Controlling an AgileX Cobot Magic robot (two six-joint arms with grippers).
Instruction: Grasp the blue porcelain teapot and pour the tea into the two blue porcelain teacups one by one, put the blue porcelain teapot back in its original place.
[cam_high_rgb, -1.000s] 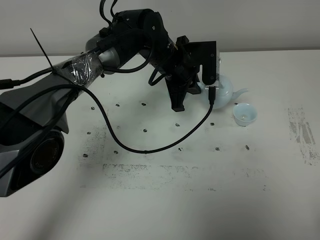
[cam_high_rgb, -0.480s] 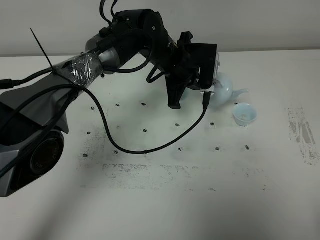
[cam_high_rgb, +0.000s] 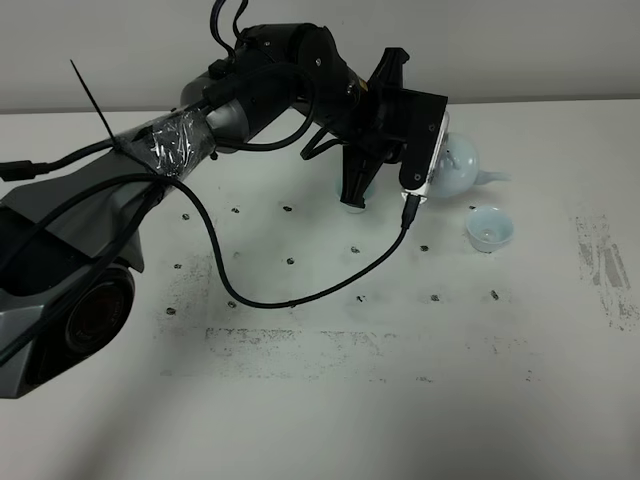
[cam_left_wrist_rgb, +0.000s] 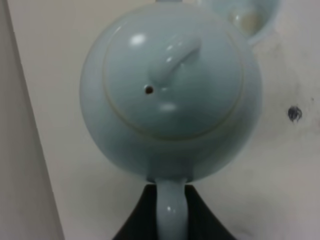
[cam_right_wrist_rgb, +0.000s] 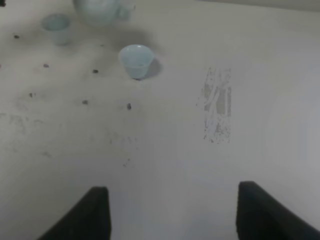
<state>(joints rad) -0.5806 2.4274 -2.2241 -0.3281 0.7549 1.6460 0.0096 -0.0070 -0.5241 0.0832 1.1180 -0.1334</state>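
Note:
My left gripper (cam_left_wrist_rgb: 171, 202) is shut on the loop handle of the blue porcelain teapot (cam_high_rgb: 458, 166), holding it lifted off the table with its spout pointing right. In the left wrist view the teapot (cam_left_wrist_rgb: 170, 85) shows lid-up and fills the frame. One blue porcelain teacup (cam_high_rgb: 489, 227) stands on the table just below and right of the spout, also showing as a teacup (cam_left_wrist_rgb: 252, 17) past the pot. The other teacup (cam_high_rgb: 352, 206) peeks out from under the left arm. In the right wrist view I see both teacups (cam_right_wrist_rgb: 136, 60) (cam_right_wrist_rgb: 56, 22) and the teapot (cam_right_wrist_rgb: 100, 10). My right gripper (cam_right_wrist_rgb: 172, 195) is open and holds nothing.
The white table (cam_high_rgb: 400, 400) carries small black dot marks and scuffed grey patches (cam_high_rgb: 600, 265). A black cable (cam_high_rgb: 300, 295) loops from the left arm over the table. A pale wall runs behind the table's far edge.
The left gripper has kept the teapot off the table and shifted it slightly to the right, rotating the wrist. The teacup by the spout has not moved.

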